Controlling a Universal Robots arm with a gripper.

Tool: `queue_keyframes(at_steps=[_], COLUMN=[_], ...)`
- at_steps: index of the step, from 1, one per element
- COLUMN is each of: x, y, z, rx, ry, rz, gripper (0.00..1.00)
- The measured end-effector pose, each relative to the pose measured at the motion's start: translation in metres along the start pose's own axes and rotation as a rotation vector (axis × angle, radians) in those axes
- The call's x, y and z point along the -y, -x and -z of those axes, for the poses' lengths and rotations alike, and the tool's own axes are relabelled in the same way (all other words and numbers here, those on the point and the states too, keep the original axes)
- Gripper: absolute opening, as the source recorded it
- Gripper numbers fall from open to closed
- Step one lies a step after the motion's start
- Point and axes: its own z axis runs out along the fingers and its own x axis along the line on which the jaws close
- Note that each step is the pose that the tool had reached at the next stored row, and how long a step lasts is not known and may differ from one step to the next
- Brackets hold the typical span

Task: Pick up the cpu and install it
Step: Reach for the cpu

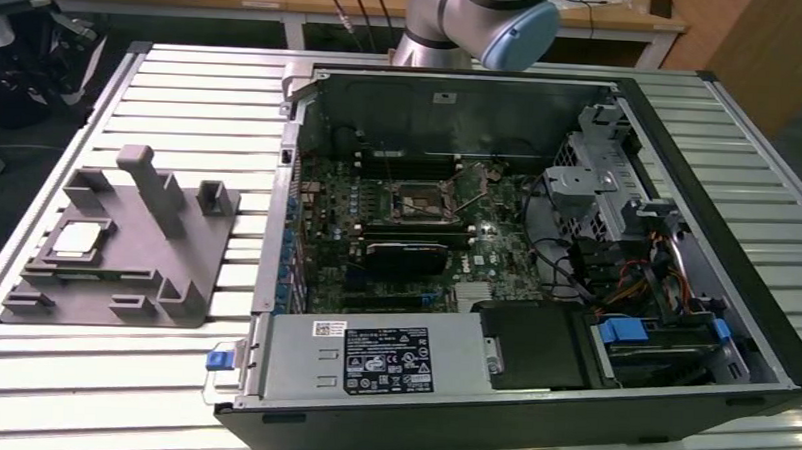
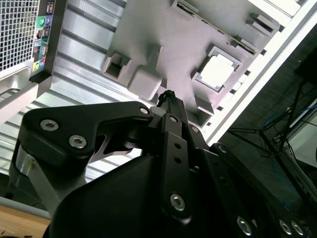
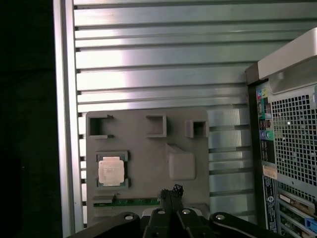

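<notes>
The cpu (image 1: 77,238) lies flat, silvery top up, in a square recess of a grey holder (image 1: 203,246). The holder stands on the slatted metal surface (image 1: 179,77), beside the open computer case (image 1: 445,101) on the exterior view's left. In the first wrist view the pincer (image 3: 171,190) hangs over the holder with its tips drawn together and nothing between them, near the cpu but clear of it. Inside the case, the black-framed socket (image 1: 420,200) sits on the motherboard.
</notes>
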Motion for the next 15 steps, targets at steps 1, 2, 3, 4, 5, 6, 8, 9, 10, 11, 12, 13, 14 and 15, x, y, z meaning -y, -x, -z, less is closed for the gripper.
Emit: queue_keyframes(at_steps=[1,2,3,4,5,6,8,9,10,11,12,13,14,15], x=[0.0001,0.0003,0.0004,0.0006,0.0007,0.0009,0.0012,0.0014,0.0016,0.0018,0.0019,0.002,0.0022,0.0023], y=[-0.0016,-0.0031,-0.0046,-0.0064,-0.0081,-0.0099,-0.0135,-0.0155,-0.0174,-0.019,-0.0201,-0.0211,-0.0223,-0.0235], z=[-0.0004,-0.0009,-0.0013,-0.0019,-0.0024,-0.003,-0.0043,-0.005,-0.0058,-0.0069,-0.008,-0.0091,-0.0101,-0.0112], rx=[0.0,0.0,0.0,0.0001,0.0,-0.0001,0.0,0.0,0.0,0.0,0.0001,0.0001,0.0001,-0.0001], ry=[0.0,0.0,0.0,0.0001,0.0,0.0,0.0001,0.0,0.0,0.0,0.0,0.0001,0.0001,0.0], rz=[0.0,0.0,0.0,0.0,0.0,0.0,0.0,0.0,0.0,0.0,0.0,0.0,0.0,0.0], gripper=[0.11,0.11,0.11,0.11,0.11,0.11,0.11,0.11,0.11,0.11,0.11,0.11,0.11,0.11])
